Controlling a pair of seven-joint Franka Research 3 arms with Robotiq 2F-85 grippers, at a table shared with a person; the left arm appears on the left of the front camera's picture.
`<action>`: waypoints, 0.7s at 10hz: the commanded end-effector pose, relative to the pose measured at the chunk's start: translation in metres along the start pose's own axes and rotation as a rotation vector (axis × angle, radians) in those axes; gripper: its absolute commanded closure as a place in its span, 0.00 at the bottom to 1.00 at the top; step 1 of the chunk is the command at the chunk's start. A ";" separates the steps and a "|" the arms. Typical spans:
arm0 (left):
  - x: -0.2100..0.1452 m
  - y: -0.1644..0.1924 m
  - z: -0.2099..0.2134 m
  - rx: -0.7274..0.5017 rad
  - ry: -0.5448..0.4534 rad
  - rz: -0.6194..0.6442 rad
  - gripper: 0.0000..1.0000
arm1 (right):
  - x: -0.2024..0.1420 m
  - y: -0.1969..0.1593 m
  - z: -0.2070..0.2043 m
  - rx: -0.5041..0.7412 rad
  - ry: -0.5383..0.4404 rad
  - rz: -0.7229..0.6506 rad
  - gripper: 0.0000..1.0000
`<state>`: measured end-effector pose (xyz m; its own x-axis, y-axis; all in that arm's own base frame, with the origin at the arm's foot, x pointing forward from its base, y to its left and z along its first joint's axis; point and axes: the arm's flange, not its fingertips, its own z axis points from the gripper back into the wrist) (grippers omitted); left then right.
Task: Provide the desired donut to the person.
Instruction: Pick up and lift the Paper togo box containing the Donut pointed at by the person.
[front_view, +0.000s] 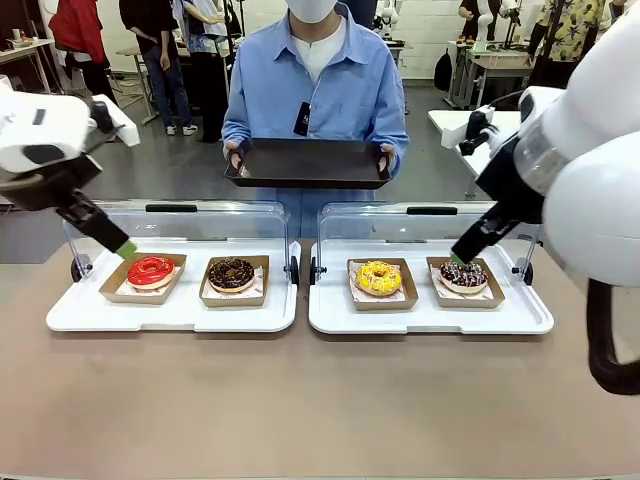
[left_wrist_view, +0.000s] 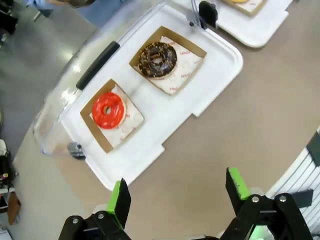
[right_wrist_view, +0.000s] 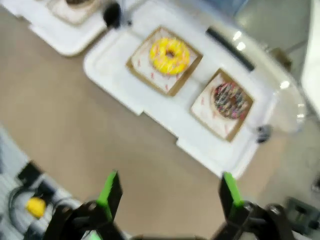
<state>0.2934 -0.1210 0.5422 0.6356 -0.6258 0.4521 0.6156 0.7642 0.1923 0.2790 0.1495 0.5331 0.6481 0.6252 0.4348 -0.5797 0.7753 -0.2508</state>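
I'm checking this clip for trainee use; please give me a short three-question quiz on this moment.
1. True or false: the person holds a dark tray with both hands.
2. How many donuts lie in the white tray on the robot's left?
3. In the front view, the right gripper has its tip beside which one: A red donut, B yellow donut, C sprinkled donut?
Key: 1 true; 2 two; 3 C.
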 end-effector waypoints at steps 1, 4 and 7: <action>-0.027 -0.003 0.015 0.046 -0.011 0.002 0.00 | -0.061 0.022 0.000 -0.012 -0.005 -0.019 0.00; 0.000 0.000 0.000 0.000 0.000 0.000 0.00 | 0.000 0.000 0.000 0.000 0.000 0.000 0.00; -0.008 0.025 0.005 -0.246 -0.101 0.126 0.00 | -0.015 -0.033 0.007 0.223 -0.106 -0.106 0.00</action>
<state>0.2924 -0.1126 0.5447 0.6581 -0.5849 0.4741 0.6152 0.7808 0.1093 0.2761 0.1400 0.5397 0.6590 0.5935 0.4620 -0.5851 0.7905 -0.1809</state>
